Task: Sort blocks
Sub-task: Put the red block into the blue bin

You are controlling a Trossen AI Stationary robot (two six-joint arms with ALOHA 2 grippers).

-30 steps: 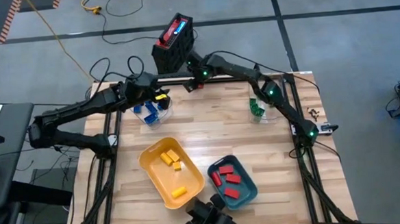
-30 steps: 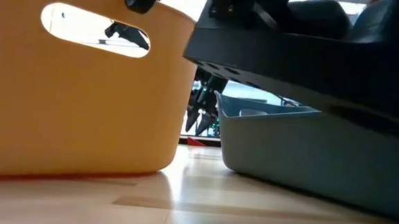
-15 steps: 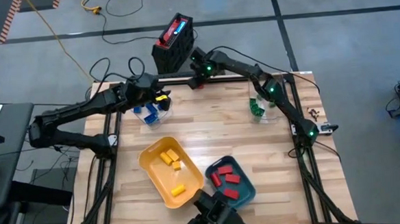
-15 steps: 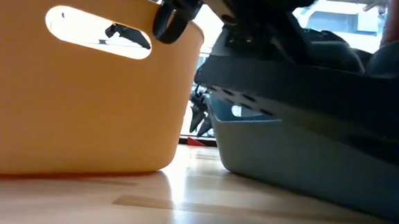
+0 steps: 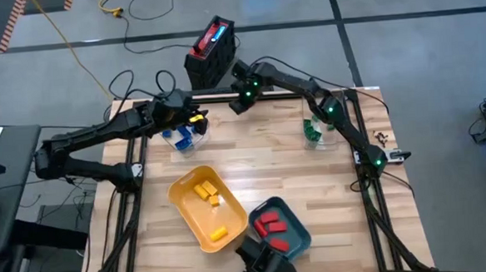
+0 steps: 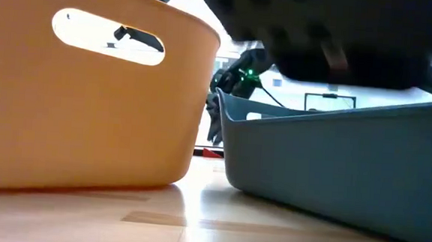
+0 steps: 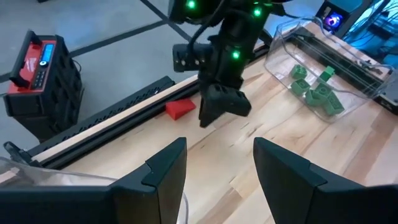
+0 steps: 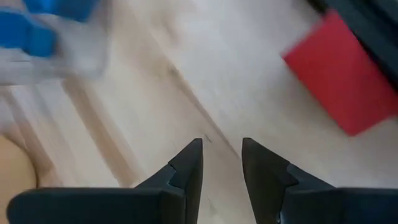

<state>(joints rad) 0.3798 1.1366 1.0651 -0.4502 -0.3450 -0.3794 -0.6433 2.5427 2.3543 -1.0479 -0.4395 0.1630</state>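
At far table edge: right gripper (image 5: 236, 108) hanging just beside loose red block (image 7: 180, 109), fingers (image 8: 186, 165) narrowly parted, nothing held. Far left: left gripper (image 5: 194, 119) over clear bin (image 5: 183, 139) of blue blocks (image 5: 179, 138), jaws apart, empty. Far right: green blocks (image 5: 312, 131) in second clear bin (image 7: 323, 74). Near side: yellow blocks (image 5: 207, 193) in yellow tray (image 5: 183, 207); red blocks (image 5: 270, 223) in teal tray (image 5: 297, 232).
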